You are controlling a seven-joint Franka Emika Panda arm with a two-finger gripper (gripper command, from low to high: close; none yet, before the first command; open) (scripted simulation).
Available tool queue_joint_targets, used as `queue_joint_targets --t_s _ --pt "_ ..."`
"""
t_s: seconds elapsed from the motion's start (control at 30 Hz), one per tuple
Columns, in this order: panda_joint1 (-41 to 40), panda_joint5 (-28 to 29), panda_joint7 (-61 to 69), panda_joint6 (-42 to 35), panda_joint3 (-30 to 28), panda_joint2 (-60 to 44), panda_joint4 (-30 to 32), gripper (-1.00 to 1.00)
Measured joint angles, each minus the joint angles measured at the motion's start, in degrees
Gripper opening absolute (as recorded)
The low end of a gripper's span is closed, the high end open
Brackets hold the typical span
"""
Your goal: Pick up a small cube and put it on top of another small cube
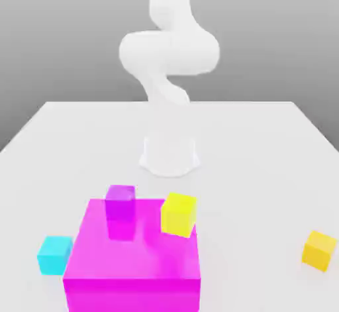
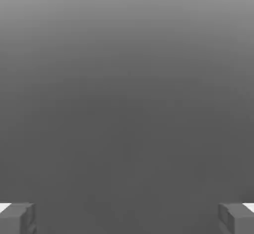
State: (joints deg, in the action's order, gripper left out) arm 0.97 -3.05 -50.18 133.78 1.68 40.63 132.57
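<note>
Clearly, four small cubes can be seen in the exterior view, spread over and around a large magenta block (image 1: 132, 254) set on the pale bench (image 1: 251, 171). The purple cube (image 1: 120, 203) is seen at the block's far edge, towards the exterior view's left, with a darker pinkish patch visible on the magenta surface just in front of it. The yellow cube (image 1: 179, 214) is seen at the block's side nearer the exterior view's right, turned slightly, so that two of its side faces are shown. The cyan cube (image 1: 55, 256) is placed beside the block, near its side on the exterior view's left. The orange-yellow cube (image 1: 319, 250) is set well apart from the others, near the exterior view's right edge, and is turned at an angle. No cube is stacked on another. Behind them all, the white arm (image 1: 170, 52) is raised above its base (image 1: 169, 156), which is mounted on the bench. In the hand view, the end effector (image 2: 127, 219) is seen with its fingers (image 2: 17, 219) spread wide and nothing pinched between them. Beyond them, a plain grey backdrop (image 2: 127, 104) is shown, shaded from lighter to darker.
</note>
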Motion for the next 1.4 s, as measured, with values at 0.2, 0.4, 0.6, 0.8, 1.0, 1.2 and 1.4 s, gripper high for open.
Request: queue_joint_targets --t_s 0.2,0.4,0.6,0.8,1.0,1.2,1.4 --pt "2.04 -5.77 -11.90 4.73 5.82 -12.61 1.88 0.00" --pt "3.65 -7.32 -26.39 9.57 13.18 -24.83 3.77 0.00" --pt "6.55 -2.32 -45.50 14.92 19.78 -37.57 5.83 0.00" --pt "14.87 8.96 -69.18 19.84 17.90 -50.73 7.75 0.00" --pt "23.11 18.05 -82.22 27.18 11.03 -63.25 6.77 0.00" --pt "24.16 19.00 -83.04 28.94 9.78 -65.28 6.32 -1.00" --pt "22.19 14.99 -80.09 24.10 12.62 -58.95 7.80 -1.00"
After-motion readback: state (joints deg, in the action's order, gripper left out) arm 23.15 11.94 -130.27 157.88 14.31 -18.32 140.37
